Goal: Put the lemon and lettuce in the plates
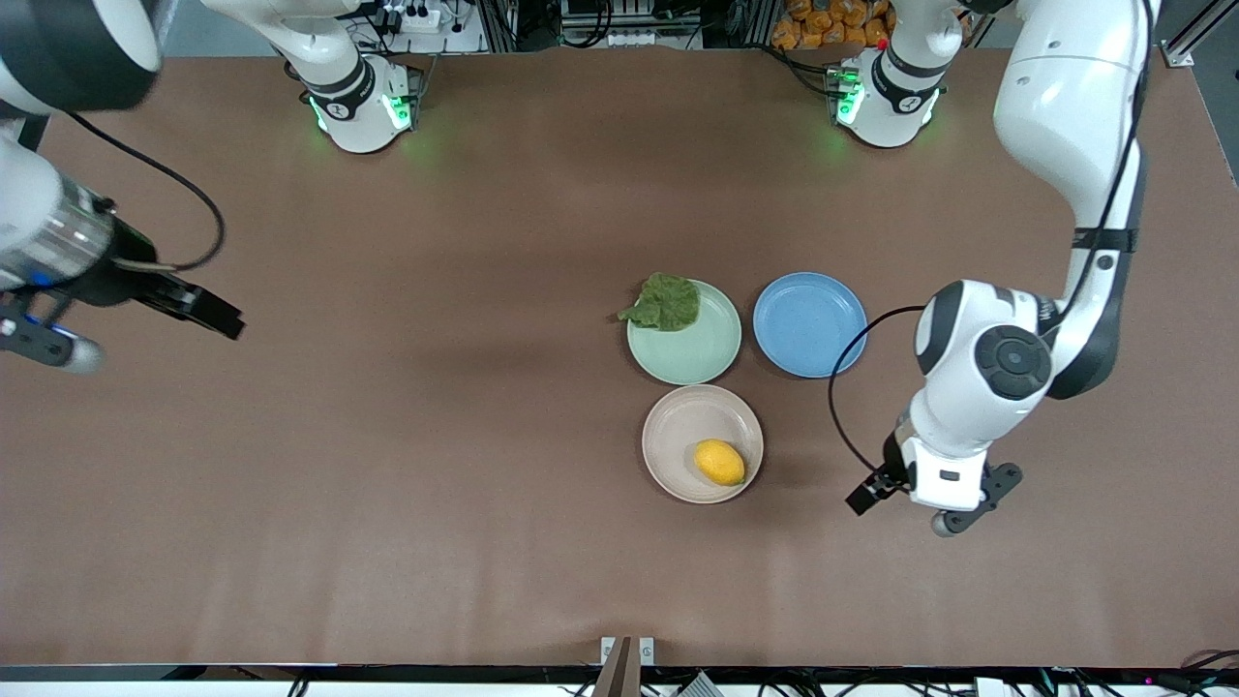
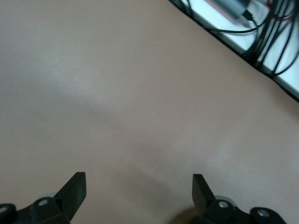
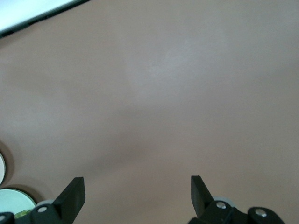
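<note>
Yellow lemon (image 1: 719, 462) on beige plate (image 1: 678, 426), near left gripper (image 1: 953, 508)

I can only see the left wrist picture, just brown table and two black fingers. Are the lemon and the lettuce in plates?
Observer: Yes. The lemon lies in the beige plate, and the lettuce lies on the mint plate, hanging a little over its rim.
Operator: So where are the grippers?
Observer: Your left gripper is open over bare table beside the beige plate, toward the left arm's end. The right gripper is moving, open, over the right arm's end of the table.
</note>
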Robot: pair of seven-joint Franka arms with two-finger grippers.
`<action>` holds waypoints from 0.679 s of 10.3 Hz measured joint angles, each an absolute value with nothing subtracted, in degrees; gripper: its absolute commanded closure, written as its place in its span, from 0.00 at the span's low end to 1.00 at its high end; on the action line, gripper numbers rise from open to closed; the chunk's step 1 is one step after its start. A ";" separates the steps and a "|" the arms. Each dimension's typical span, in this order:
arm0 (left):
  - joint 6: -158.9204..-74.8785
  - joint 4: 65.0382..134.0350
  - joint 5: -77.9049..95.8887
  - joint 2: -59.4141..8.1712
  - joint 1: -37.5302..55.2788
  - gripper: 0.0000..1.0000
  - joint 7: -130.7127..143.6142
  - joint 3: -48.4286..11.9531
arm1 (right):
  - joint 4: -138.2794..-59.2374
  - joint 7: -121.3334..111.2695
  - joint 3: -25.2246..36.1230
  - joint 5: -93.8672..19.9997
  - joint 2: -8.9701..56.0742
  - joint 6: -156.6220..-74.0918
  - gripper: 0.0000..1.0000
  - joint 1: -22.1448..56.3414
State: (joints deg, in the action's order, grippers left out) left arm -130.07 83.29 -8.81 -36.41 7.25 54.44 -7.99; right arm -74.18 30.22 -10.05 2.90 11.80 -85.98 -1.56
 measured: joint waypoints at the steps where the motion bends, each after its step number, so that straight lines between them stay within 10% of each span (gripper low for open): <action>1: -128.79 84.54 -8.81 -35.62 6.61 0.00 55.67 -8.01 | -73.18 28.00 -10.04 2.91 11.45 -85.48 0.00 -2.95; 7: -127.93 111.05 -2.58 -12.24 -1.17 0.00 41.42 -10.28 | -72.57 16.28 -10.86 3.69 11.22 -85.34 0.00 -7.58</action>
